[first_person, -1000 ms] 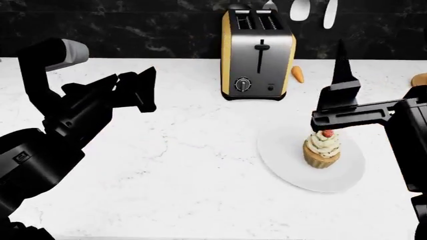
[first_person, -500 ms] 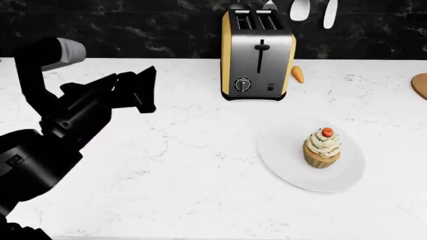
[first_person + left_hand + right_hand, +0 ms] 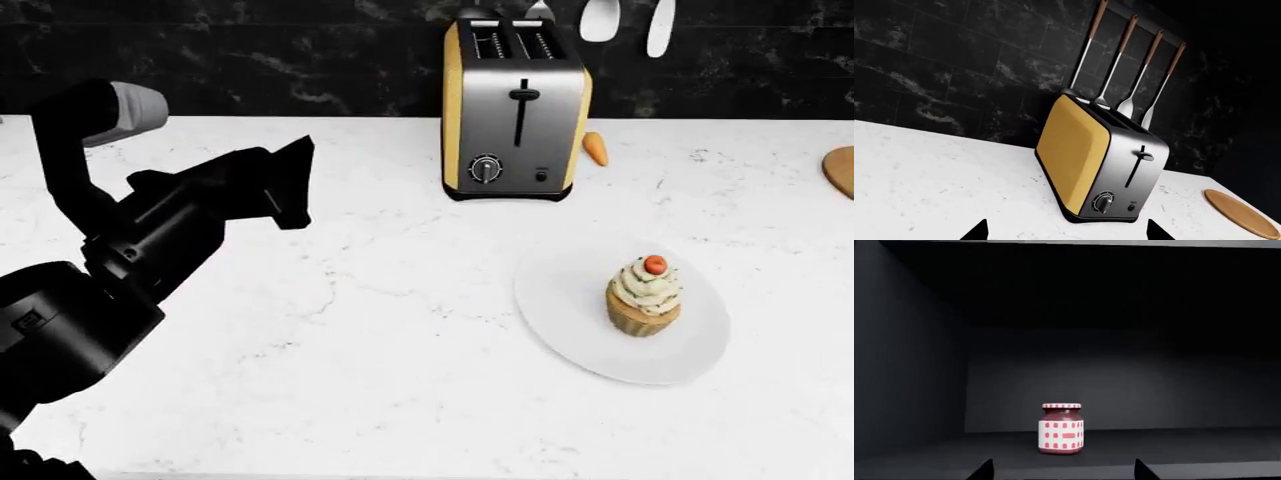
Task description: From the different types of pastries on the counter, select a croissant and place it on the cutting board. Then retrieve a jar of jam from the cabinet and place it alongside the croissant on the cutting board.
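The jar of jam (image 3: 1061,428), dark red with a red-and-white checkered lid and band, stands upright on the shelf of the dark cabinet (image 3: 914,365). My right gripper (image 3: 1063,472) is open just in front of it, apart from it, and is outside the head view. My left gripper (image 3: 287,180) hovers open over the left of the white marble counter (image 3: 400,330), empty, facing the toaster (image 3: 1101,165). A frosted cupcake (image 3: 645,295) sits on a white plate (image 3: 574,340). The croissant and the cutting board are out of view.
The yellow-sided toaster (image 3: 515,110) stands at the back of the counter with a small carrot (image 3: 595,148) beside it. A round wooden plate (image 3: 841,170) lies at the right edge. Utensils (image 3: 1121,65) hang on the dark wall.
The right arm, which stood over the cupcake a second ago, has left the head view. The left arm has barely shifted.
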